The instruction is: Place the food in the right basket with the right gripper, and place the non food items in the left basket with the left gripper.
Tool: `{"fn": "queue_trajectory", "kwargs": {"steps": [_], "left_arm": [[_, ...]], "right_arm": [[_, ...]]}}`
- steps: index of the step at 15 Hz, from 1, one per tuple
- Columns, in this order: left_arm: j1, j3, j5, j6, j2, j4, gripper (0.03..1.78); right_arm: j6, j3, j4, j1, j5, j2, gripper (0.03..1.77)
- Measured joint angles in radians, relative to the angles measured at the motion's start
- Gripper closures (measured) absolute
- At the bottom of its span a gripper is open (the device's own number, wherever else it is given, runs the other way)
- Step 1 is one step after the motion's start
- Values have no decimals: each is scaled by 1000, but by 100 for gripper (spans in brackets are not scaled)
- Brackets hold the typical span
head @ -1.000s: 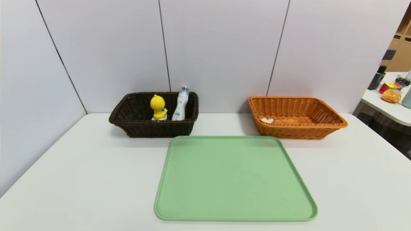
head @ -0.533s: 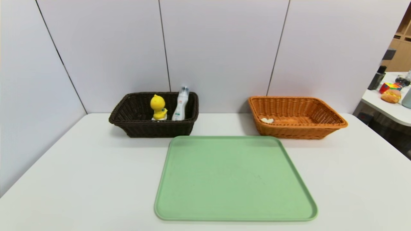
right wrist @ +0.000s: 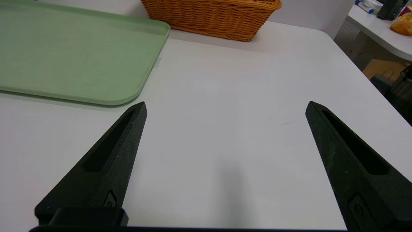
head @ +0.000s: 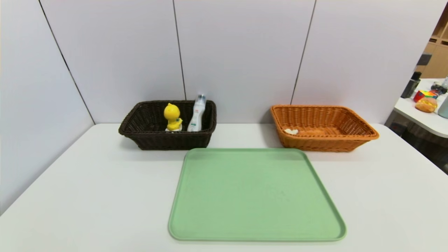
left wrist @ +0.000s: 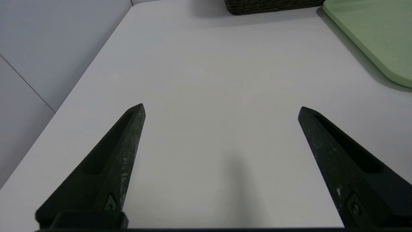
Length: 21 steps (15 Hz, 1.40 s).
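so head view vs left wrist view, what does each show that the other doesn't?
Head only: yellow duck toy and white bottle standing in the dark basket, a small white item in the orange basket.
Left wrist only: the left gripper, fingers spread open over bare white table.
Both: table, dark basket, green tray.

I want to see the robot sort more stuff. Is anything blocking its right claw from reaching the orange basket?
Nothing visible blocks it. The open right gripper hovers over bare white table, beside the flat green plastic tray, with the orange wicker basket beyond.
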Motion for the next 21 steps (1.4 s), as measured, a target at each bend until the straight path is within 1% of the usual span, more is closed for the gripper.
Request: {"fn": "queue_trajectory", "kwargs": {"steps": [2,3,6,7,12,21], "left_arm": [[0,1,0,-6,-3,-1,12],[0,2,3,-30,-3,-2,12],[0,3,23,-132,-3,-7,12],[0,5,30,-154,-3,-18,12],[-1,10,30,-168,-3,-32,12],[-1,10,29,-168,-3,-32,12]], "right_arm": [[10,0,0,0,-1,0,10],[20,0,2,1,-3,0,10],[99,-1,5,1,-16,0,10],[110,-2,9,1,-19,0,10],[163,-6,9,2,-31,1,10],[165,-3,7,1,-32,2,10]]}}
